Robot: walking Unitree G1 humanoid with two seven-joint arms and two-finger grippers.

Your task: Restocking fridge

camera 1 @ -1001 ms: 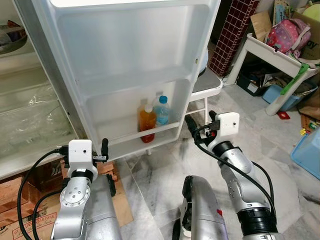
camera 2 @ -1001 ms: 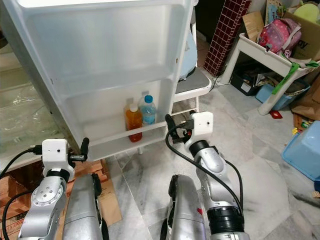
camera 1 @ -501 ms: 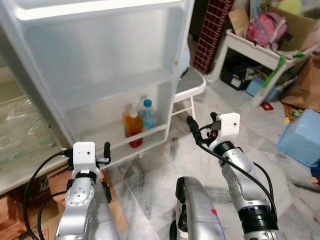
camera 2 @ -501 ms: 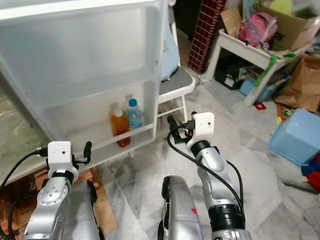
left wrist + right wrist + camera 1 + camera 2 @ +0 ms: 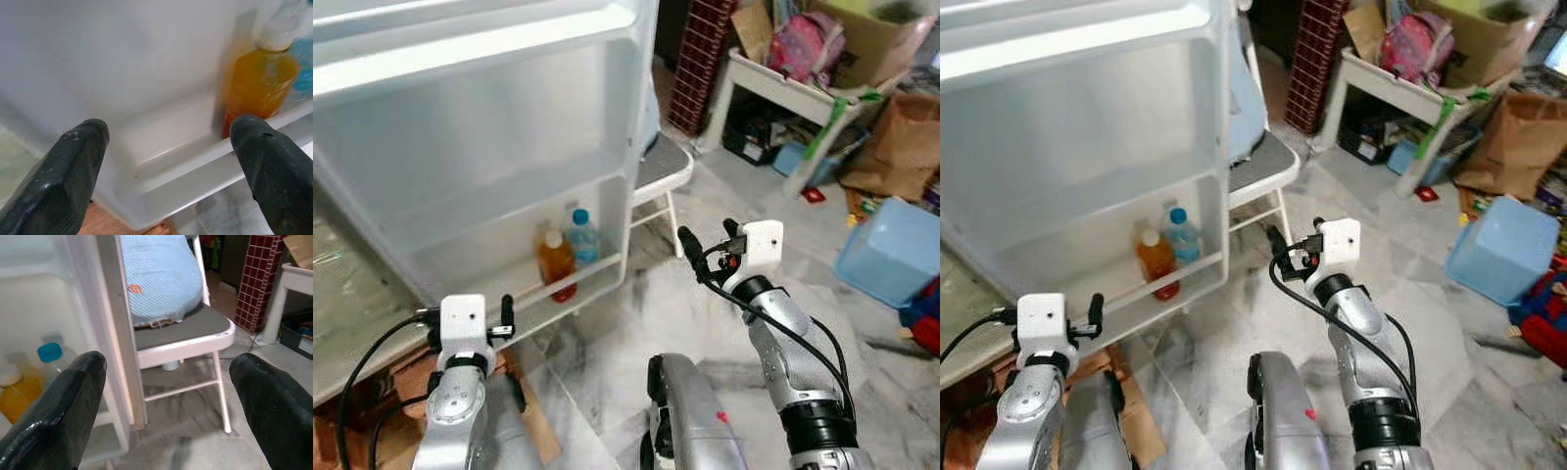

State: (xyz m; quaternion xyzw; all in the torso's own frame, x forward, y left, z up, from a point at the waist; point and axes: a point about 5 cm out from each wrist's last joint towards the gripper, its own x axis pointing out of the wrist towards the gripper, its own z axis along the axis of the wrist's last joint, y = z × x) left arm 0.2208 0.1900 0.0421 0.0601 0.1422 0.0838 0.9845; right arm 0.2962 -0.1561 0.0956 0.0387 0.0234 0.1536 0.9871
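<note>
Two bottles: both stand on the lowest shelf of the open fridge door (image 5: 489,147), touching side by side at the shelf's right end, against the door's side wall.
Left end effector (image 5: 168,142): two blunt, matte black fingers spread wide, nothing between them; it is raised in front of the door shelf.
Fridge door: smooth white moulded plastic, with one low front rail on the bottom shelf.
Orange bottle (image 5: 555,262): one, clear plastic with amber liquid and a pale cap.
Water bottle (image 5: 581,240): one, clear plastic with a blue cap, at the right of the orange one.
Folding chair (image 5: 188,340): one, white metal tube frame, grey seat, a light blue mesh-textured cushion lying on it; just beyond the door's edge.
Right end effector (image 5: 168,382): fingers wide apart and empty, held up over the grey marbled floor (image 5: 607,343).
</note>
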